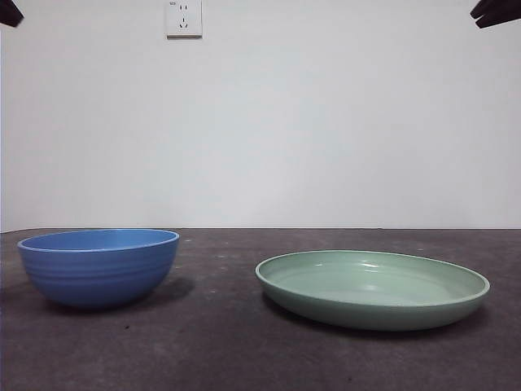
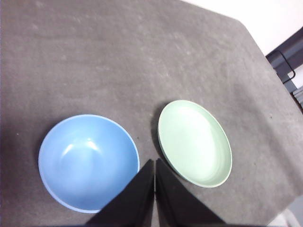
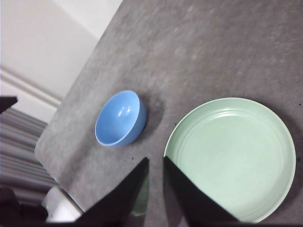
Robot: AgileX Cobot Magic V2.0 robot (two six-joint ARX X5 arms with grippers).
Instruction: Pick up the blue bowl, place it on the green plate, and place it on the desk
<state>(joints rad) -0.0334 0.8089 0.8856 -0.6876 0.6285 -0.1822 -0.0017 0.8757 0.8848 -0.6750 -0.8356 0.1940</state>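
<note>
We see a dark grey, speckled bench (image 1: 244, 358) in front of a plain white wall with a power socket (image 1: 184, 18) high up on it. Two dishes stand on the bench, side by side and clearly apart, with bare surface between them.

The blue bowl (image 1: 98, 265) sits upright on the bench. It is round, deep and glossy, with faint ridges around its outside. From above, its inside looks empty.

The green plate (image 1: 373, 288) sits flat on the bench beside it. It is pale mint, wide and shallow, with a raised rim. Nothing lies on it.

We judge that the task has not yet begun: the bowl is not lifted and not on the plate. All steps remain, namely grasping the bowl, setting it on the plate, then putting it back on the bench.

Both arms are raised well above the dishes. In the front view they show only as dark tips at the two top corners. The left end effector (image 2: 155, 163) hangs high up at the far left, its two black jaws pressed together and holding nothing. The right end effector (image 3: 155, 163) hangs above the near edge of the plate, its jaws a little apart, also holding nothing.
</note>
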